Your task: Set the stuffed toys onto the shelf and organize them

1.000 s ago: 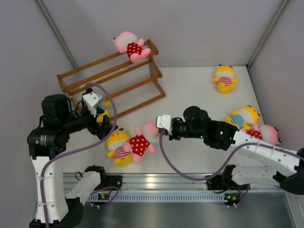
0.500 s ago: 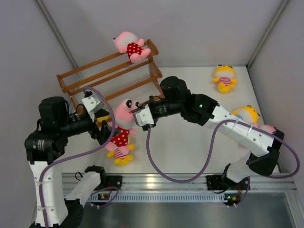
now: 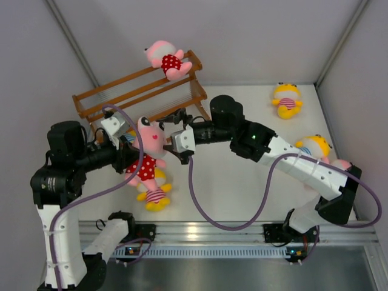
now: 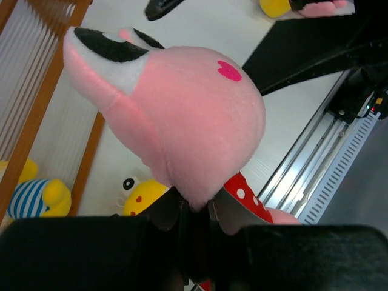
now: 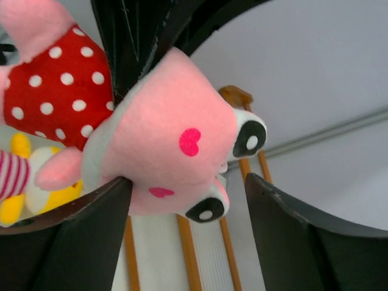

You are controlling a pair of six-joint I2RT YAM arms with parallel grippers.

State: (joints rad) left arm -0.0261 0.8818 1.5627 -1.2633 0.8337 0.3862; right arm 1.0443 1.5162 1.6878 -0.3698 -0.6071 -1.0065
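The left gripper point(image 3: 126, 156) is clenched on a pink toy point(image 3: 145, 151) in a red white-dotted dress. It holds the toy clear of the worktop point(image 3: 242, 188), just in front of the shelf point(image 3: 142, 91) that stands at the far-left corner. In the left wrist view the jaws pinch the toy at the neck, under its big head. The right gripper point(image 5: 187, 182) is released: its fingers stand spread on either side of the head, one against it and the other apart from it.

A second pink toy point(image 3: 167, 60) lies at the right end of the shelf's top tier. Below the held toy, a pink-striped yellow toy point(image 3: 151, 195) lies on the worktop toward the near-left corner. A blue-striped yellow toy point(image 4: 33, 197) sits on the shelf's lower tier, and another yellow toy point(image 3: 286, 99) lies by the far-right corner. Two more toys lie along the right edge, partly hidden by the right arm.

The held toy looks light, soft and squashy, with a plush nap that should not slip and nothing that could break. The head is bulky and would likely flop around a narrow hold. The neck or torso therefore seems the best place to grip, where the stuffing compresses under the jaws. A hold on an ear or limb would let the toy swing. Because the shelf's tiers are open slats, the toy probably needs setting down with its body across the rails.
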